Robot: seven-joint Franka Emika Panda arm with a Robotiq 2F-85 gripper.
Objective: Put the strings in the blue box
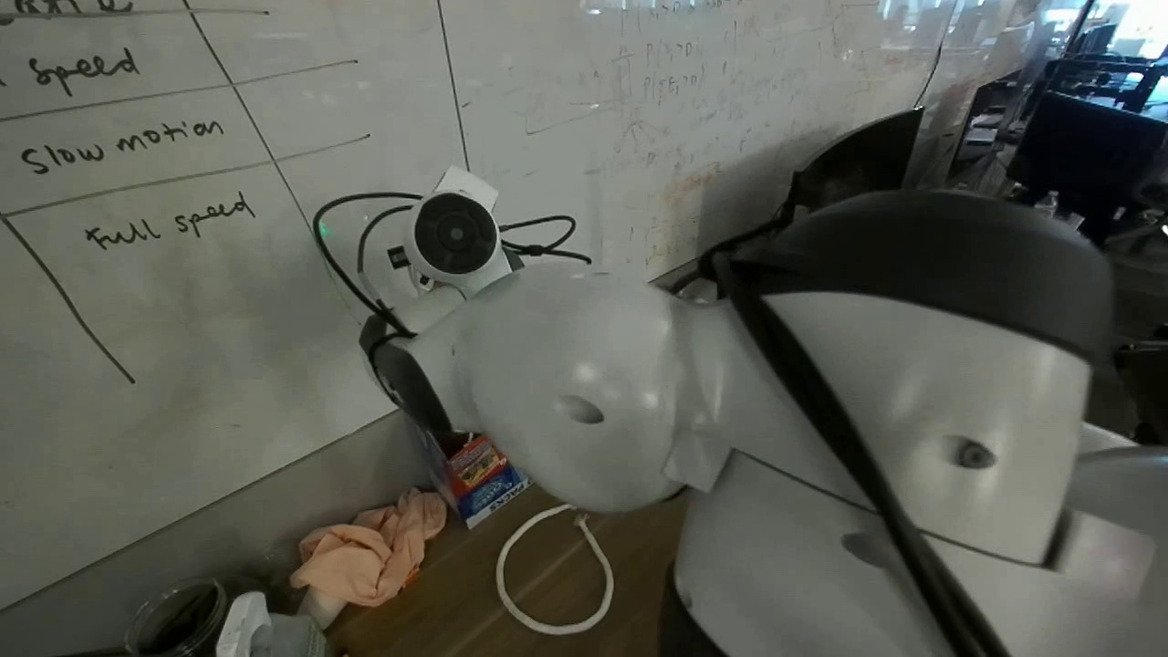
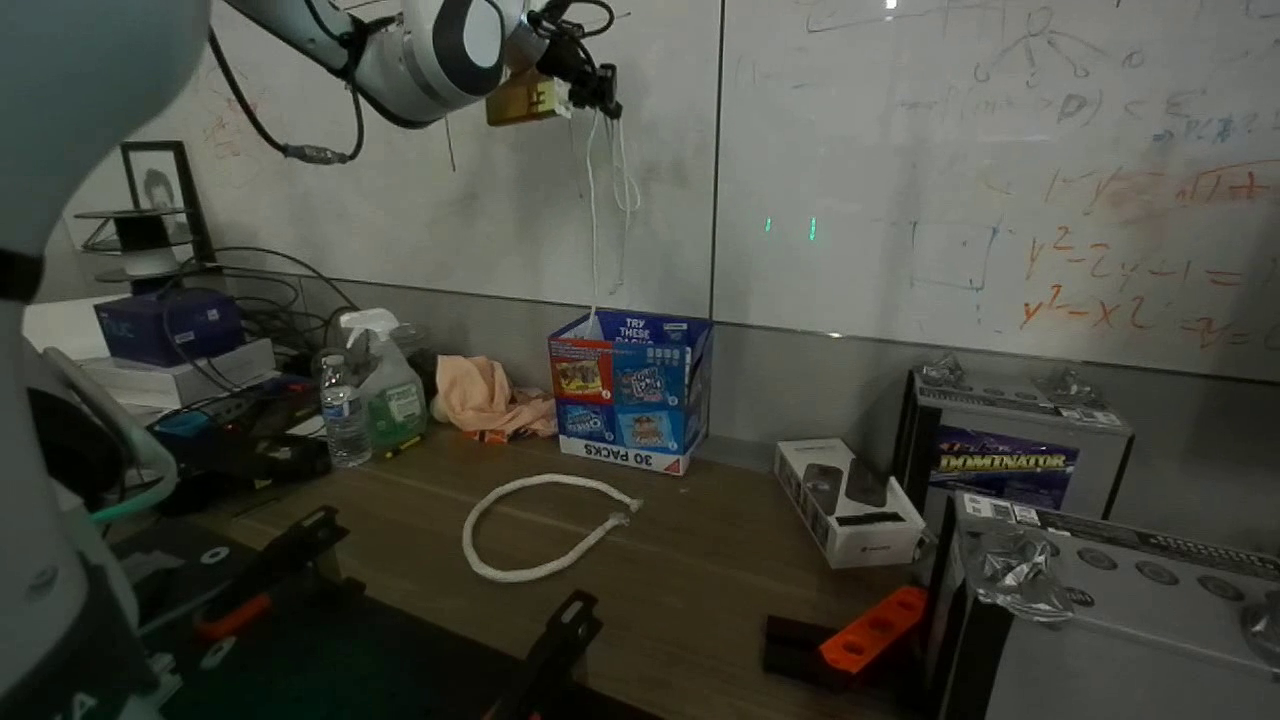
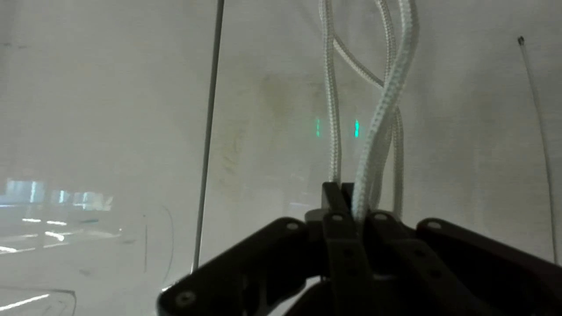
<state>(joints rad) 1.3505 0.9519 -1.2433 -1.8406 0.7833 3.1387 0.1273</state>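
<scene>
My gripper [image 2: 608, 105] is raised high in front of the whiteboard. In the wrist view its fingers [image 3: 339, 188] are closed on a thin white string [image 3: 333, 114], with several strands hanging from the jaws. In an exterior view the string [image 2: 593, 220] hangs down in loops, and its longest strand reaches the open top of the blue box [image 2: 630, 400]. A thicker white rope [image 2: 515, 575] lies in an open ring on the table in front of the box. The blue box [image 1: 488, 493] and rope [image 1: 558, 629] also show in an exterior view, where the arm hides the gripper.
A peach cloth [image 2: 480, 395], a spray bottle [image 2: 392, 395] and a water bottle [image 2: 343, 420] stand left of the box. A white carton [image 2: 850, 505], an orange part [image 2: 875, 630] and large Dominator boxes [image 2: 1010, 460] are to the right. The whiteboard [image 2: 850, 200] rises behind.
</scene>
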